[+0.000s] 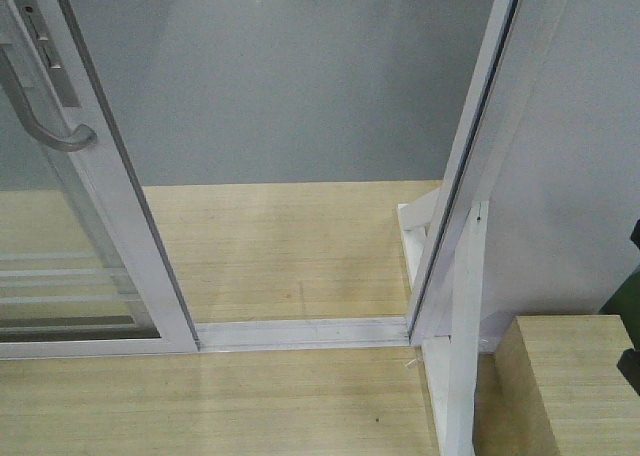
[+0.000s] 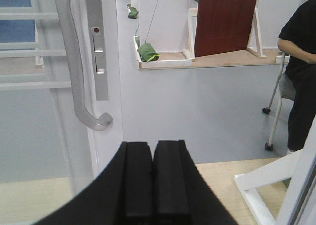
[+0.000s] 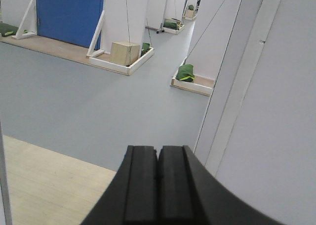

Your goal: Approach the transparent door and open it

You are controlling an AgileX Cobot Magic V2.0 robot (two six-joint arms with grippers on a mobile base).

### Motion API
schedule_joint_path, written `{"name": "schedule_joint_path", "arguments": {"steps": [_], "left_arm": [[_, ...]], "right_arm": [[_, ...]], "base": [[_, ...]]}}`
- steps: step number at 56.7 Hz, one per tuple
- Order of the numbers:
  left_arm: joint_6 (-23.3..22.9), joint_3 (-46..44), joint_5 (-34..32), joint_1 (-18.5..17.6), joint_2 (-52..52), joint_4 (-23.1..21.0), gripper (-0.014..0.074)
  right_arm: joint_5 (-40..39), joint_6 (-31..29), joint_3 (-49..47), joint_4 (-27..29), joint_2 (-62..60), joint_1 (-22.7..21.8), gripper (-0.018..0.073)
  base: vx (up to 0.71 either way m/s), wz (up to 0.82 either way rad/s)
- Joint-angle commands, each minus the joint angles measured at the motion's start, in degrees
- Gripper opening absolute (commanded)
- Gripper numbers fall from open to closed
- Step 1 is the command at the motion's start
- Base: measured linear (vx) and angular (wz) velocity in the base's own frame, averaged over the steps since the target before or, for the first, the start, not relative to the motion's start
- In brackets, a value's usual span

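Note:
The transparent door stands at the left of the front view, a white-framed glass panel with thin white bars low on the glass. Its curved silver-grey handle sits on the right stile. A gap shows between that stile and the white jamb. In the left wrist view the handle and a lock plate are up left. My left gripper is shut and empty, below and right of the handle, not touching it. My right gripper is shut and empty, beside a white wall, with the door out of that view.
A white floor track crosses the wooden platform. A wooden box sits at the lower right beside a white brace. Beyond the opening lies grey floor, with a seated person, a red-brown panel, a blue panel and green bags.

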Motion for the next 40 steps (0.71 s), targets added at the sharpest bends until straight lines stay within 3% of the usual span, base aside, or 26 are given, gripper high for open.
{"name": "schedule_joint_path", "arguments": {"steps": [1,12,19,27,40], "left_arm": [[0.49,-1.73,-4.58,0.08,0.25,2.48,-0.0006],[0.38,5.25,-4.43,-1.6,-8.59,6.51,-0.0006],[-0.1,12.29,-5.66,-1.6,-15.97,6.41,-0.0006],[-2.06,19.33,-11.88,-1.54,-15.34,3.91,-0.0006],[-3.13,18.74,-8.75,-1.54,-15.26,3.03,-0.0006]], "right_arm": [[-4.82,-0.53,-1.7,-0.51,0.59,-0.32,-0.0001],[-4.82,-0.53,-1.7,-0.51,0.59,-0.32,-0.0001],[-4.82,-0.53,-1.7,-0.51,0.59,-0.32,-0.0001],[-4.74,-0.53,-1.7,-0.51,0.59,-0.32,-0.0001],[-4.74,-0.53,-1.7,-0.51,0.59,-0.32,-0.0001]], "base": [[0.0,0.0],[0.0,0.0],[0.0,0.0],[0.0,0.0],[0.0,0.0]]}}
